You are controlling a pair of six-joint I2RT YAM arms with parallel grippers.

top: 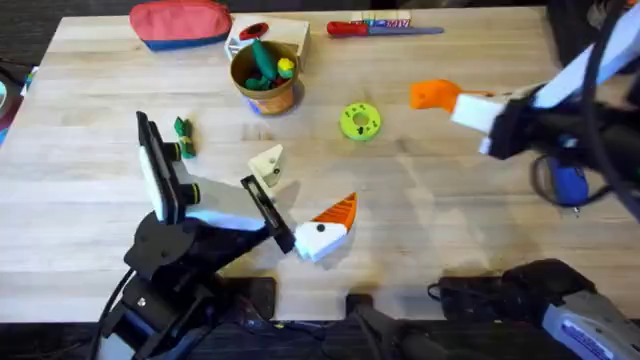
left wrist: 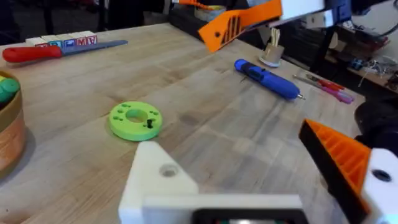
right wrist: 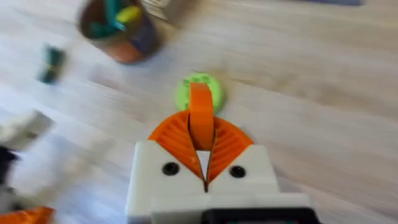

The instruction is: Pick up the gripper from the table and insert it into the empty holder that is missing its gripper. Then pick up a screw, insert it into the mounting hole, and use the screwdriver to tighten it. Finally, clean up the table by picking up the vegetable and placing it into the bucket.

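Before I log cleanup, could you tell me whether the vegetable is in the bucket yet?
Out: the vegetable lies on the table, left of the bucket and apart from it.

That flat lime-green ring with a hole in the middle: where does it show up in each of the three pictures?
Overhead: the green ring lies right of the bucket, near the table's middle.
Left wrist: the ring sits left of centre, with the bucket's wall at the left edge.
Right wrist: the ring peeks out just beyond the shut orange fingertips; the bucket is farther off.
Shared landmark: the bucket.
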